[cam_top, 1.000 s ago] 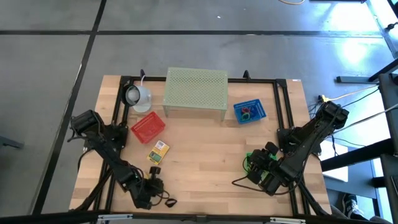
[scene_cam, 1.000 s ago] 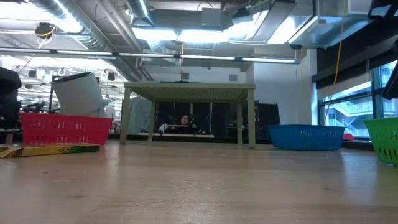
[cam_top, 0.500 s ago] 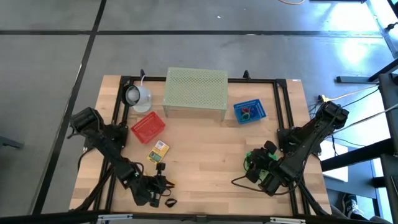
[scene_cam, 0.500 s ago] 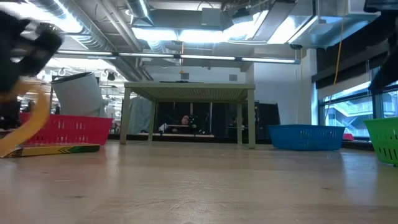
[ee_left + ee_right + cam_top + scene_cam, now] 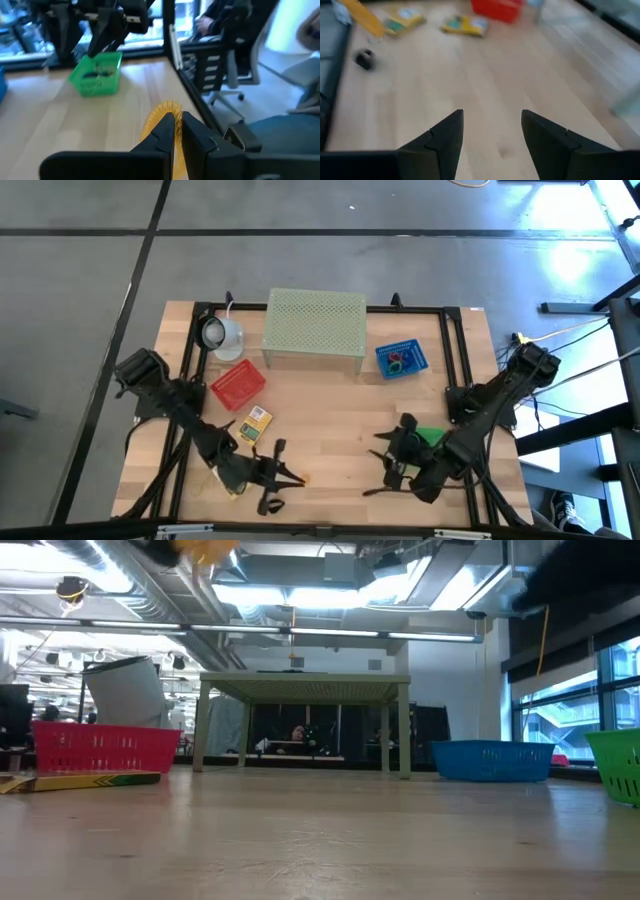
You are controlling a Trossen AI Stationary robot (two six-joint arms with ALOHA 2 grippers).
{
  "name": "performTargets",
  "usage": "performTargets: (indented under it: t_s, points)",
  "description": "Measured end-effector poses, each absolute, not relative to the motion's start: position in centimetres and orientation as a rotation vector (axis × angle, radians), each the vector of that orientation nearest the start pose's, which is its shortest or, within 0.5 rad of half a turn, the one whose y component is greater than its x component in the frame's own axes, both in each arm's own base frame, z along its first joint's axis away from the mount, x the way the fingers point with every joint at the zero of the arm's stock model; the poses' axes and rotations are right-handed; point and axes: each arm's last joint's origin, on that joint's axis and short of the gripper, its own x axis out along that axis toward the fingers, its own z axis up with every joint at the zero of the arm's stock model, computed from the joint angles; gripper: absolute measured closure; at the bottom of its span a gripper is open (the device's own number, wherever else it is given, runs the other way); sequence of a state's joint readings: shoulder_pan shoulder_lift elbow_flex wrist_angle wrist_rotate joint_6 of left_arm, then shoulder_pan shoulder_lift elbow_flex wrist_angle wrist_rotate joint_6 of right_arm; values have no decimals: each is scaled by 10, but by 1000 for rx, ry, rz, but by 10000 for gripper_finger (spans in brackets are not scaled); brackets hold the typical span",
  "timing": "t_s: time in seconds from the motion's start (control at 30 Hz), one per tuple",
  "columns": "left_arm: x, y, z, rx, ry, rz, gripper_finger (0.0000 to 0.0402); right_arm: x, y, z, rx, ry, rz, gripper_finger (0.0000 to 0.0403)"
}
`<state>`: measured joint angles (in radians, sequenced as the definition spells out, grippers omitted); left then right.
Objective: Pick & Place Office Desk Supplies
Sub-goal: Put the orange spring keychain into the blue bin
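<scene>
My left gripper hangs over the table's near part, shut on a yellow band. The band also shows at the top of the low view. My right gripper stands open near the front right and holds nothing. A yellow printed packet lies flat in front of the red basket. A black clip lies by the near edge. Beside my right arm stands the green basket. The blue basket with small coloured items is at the back right. My left gripper pinches the yellow band between its two fingers, and the band sticks out past the fingertips. The fingers lie nearly level, pointing toward the table's right edge. The band is lifted clear of the table.
A large pale green perforated stand sits at the back middle, with a white cup to its left. Bare wood lies between the two grippers. A black frame rail runs along the table's sides. A person sits beyond the right edge.
My left gripper has risen from the near edge and swung toward the table's right, tipping from pointing down to nearly level. The yellow band has come up clear of the table. My right gripper has swung toward the table's left and tipped up, staying open.
</scene>
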<state>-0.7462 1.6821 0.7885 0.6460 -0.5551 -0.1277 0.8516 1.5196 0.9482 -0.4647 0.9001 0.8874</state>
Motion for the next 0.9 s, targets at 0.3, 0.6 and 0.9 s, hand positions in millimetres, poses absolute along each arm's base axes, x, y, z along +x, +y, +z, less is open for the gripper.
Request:
performTargets:
  t_s: [0.3, 0.6, 0.9]
  points:
    - [277, -202, 201, 63, 103, -215, 386, 248, 199, 235, 90, 407, -163, 200]
    - [293, -181, 208, 28, 43, -228, 386, 283, 193, 229, 49, 335, -38, 200]
    - [297, -175, 209, 57, 31, -220, 386, 298, 197, 217, -16, 315, 123, 200]
